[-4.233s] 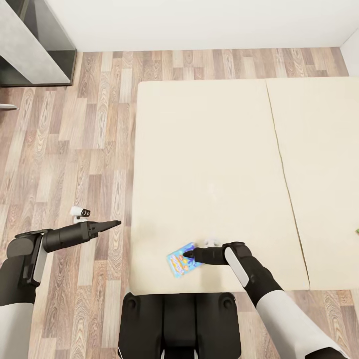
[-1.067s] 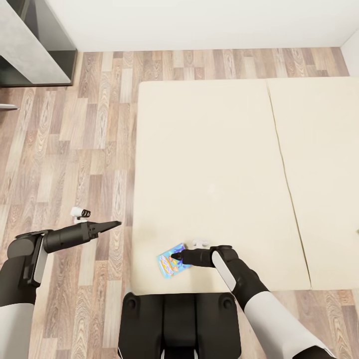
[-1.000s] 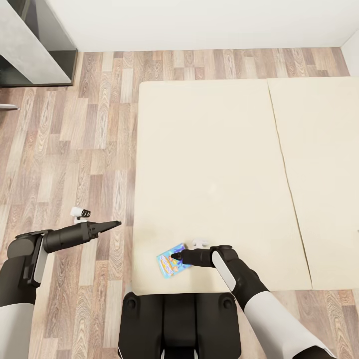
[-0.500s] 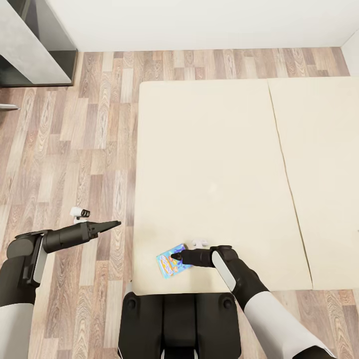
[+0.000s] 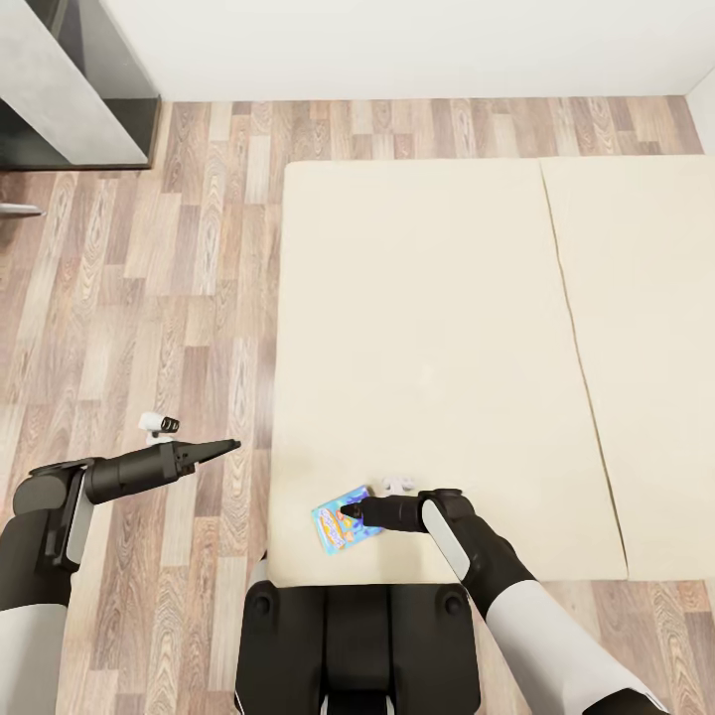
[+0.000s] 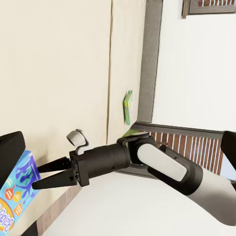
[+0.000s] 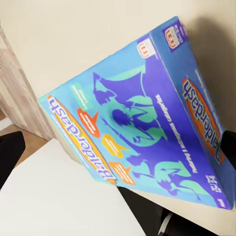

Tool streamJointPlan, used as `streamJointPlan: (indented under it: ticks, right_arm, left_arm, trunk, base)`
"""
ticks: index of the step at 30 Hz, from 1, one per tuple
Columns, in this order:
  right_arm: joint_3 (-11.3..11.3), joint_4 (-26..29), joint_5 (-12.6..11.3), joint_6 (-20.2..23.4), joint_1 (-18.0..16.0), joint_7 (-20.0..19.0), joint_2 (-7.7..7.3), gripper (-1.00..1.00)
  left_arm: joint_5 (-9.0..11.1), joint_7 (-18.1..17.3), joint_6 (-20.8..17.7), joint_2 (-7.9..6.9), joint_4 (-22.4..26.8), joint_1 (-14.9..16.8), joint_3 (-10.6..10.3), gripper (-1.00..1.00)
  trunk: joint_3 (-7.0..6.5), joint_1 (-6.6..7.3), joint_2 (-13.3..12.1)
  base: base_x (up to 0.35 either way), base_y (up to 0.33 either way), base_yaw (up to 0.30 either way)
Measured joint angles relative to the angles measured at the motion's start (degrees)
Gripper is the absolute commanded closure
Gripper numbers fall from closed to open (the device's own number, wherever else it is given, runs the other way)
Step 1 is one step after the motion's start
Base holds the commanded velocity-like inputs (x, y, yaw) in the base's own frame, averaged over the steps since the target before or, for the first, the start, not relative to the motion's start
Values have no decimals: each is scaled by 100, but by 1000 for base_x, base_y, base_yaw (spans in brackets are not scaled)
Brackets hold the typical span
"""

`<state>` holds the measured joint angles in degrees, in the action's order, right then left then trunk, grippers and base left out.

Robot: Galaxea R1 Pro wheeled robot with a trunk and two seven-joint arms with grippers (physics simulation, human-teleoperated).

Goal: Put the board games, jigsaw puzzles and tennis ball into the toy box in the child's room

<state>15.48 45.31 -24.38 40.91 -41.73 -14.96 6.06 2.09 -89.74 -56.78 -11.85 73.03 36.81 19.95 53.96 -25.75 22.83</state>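
1 blue board game point(image 5: 346, 518) was at the bed point(image 5: 427, 328), directly at the right gripper point(image 5: 351, 510) tips; whether the gripper held it was unclear.

I see wood-plank floor point(image 5: 149, 298), mixed brown and grey boards, running up to a plain white wall point(image 5: 397, 45). A grey cabinet point(image 5: 60, 89) with dark open insides sits in the far left corner. In my left wrist view there's a grey-framed window point(image 6: 211, 6) on white wall. Light is even, soft shadows.
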Motion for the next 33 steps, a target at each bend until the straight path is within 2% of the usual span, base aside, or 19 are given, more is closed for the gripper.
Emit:
streamJointPlan:
  ticks: [33]
  right_arm:
    - [0, -2, -1, -4, 0, 0, 18, -100]
  left_arm:
    - [-8, 0, 0, -9, 0, 1, 0, -100]
  trunk:
    - [1, 0, 0]
  base:
    - [0, 52, 2]
